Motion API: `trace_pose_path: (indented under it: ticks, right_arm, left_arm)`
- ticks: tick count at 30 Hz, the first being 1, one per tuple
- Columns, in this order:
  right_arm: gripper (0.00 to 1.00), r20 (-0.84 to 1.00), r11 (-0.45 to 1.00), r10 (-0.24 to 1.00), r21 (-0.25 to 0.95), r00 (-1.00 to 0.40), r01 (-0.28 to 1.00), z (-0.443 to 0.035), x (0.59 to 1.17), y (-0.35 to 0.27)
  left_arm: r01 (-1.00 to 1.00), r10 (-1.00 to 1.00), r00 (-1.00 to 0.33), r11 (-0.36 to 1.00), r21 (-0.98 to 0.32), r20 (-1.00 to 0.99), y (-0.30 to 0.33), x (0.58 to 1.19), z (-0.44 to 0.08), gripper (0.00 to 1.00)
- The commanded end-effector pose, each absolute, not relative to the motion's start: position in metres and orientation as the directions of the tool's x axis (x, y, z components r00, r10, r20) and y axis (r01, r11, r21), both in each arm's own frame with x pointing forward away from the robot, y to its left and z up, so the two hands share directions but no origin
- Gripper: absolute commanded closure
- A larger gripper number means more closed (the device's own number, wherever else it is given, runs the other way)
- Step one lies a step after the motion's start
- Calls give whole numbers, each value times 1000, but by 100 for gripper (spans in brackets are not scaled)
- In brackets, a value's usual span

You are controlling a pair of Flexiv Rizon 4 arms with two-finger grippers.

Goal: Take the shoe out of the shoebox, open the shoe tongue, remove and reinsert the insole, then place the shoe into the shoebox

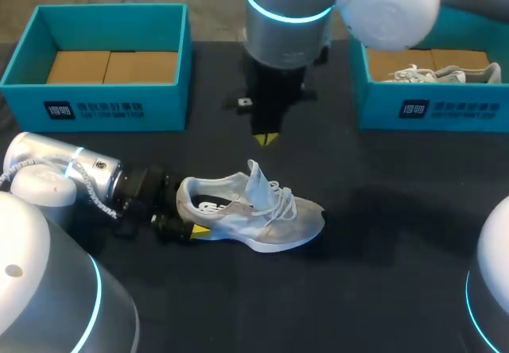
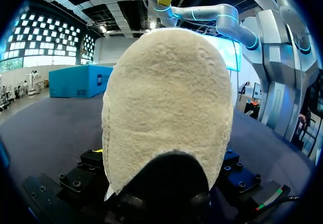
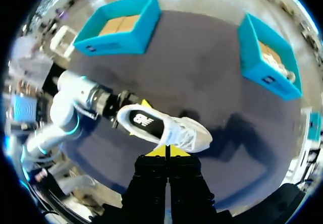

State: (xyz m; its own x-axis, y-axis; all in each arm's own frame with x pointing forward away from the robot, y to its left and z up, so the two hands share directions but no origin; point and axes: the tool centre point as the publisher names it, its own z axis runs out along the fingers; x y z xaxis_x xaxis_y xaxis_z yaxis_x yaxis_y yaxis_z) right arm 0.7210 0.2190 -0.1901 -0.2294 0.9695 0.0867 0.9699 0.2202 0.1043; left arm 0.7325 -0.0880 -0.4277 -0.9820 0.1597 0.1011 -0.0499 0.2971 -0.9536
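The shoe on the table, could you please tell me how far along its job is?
Done: the shoe is out on the table, its tongue standing up. In hand: the left claw grips the heel; the right claw hangs shut above. The insole lies inside, so I cannot tell whether it has been out. Left: returning the shoe to the shoebox.
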Motion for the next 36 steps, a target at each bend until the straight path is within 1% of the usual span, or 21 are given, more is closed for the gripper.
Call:
trace_pose_path:
  ticks: [1,3,4,5,6,7,10,13,14,15,26,27,28,30,31,32,34,36]
  right_arm:
    - [100,-35,772,627,163,-778,614,-188,721,235]
    - [100,-29,801,586,168,-810,574,-187,722,236]
    - [100,-42,869,470,195,-882,454,-186,720,238]
    - [100,-41,877,455,195,-889,440,-186,719,238]
    - [100,-32,897,411,193,-911,398,-186,720,238]
    - [100,-4,916,345,217,-938,336,-187,720,238]
    - [100,15,942,264,212,-964,261,-185,720,237]
    - [100,28,951,229,206,-973,230,-183,722,235]
    - [100,29,956,249,151,-968,250,-183,723,232]
    - [100,14,925,379,14,-925,380,-187,729,229]
    - [100,14,925,379,14,-925,380,-187,729,229]
    - [100,-15,932,362,-20,-932,362,-186,730,234]
    - [100,-78,953,302,-14,-950,304,-183,730,242]
    - [100,-147,965,245,-58,-958,256,-185,728,254]
    - [100,-173,975,208,-44,-963,218,-186,727,258]
    - [100,-189,978,193,-41,-963,205,-189,725,262]
    - [100,-202,979,167,-84,-965,187,-197,725,270]
    - [100,-189,982,153,-84,-970,171,-205,726,274]
  left_arm:
    - [-49,158,-982,299,-953,100,-88,732,-427,100]
    - [-49,158,-982,299,-953,100,-88,732,-427,100]
    - [-49,158,-982,299,-953,100,-88,732,-427,100]
    - [-49,158,-982,299,-953,100,-88,732,-427,100]
    - [-49,158,-982,299,-953,100,-88,732,-427,100]
    - [-49,158,-982,299,-953,100,-88,732,-427,100]
    - [-49,158,-982,299,-953,100,-88,732,-427,100]
    - [-49,158,-982,299,-953,100,-88,732,-427,100]
    - [-49,158,-982,299,-953,100,-88,732,-427,100]
    - [-49,158,-982,299,-953,100,-88,732,-427,100]
    - [-49,158,-982,299,-953,100,-88,732,-427,100]
    - [-49,158,-982,299,-953,100,-88,732,-427,100]
    - [-49,158,-982,299,-953,100,-88,732,-427,100]
    - [-49,158,-982,299,-953,100,-88,732,-427,100]
    - [-49,158,-982,299,-953,100,-88,732,-427,100]
    - [-49,158,-982,299,-953,100,-88,732,-427,100]
    - [-49,158,-982,299,-953,100,-88,732,-427,100]
    - [-49,158,-982,299,-953,100,-88,732,-427,100]
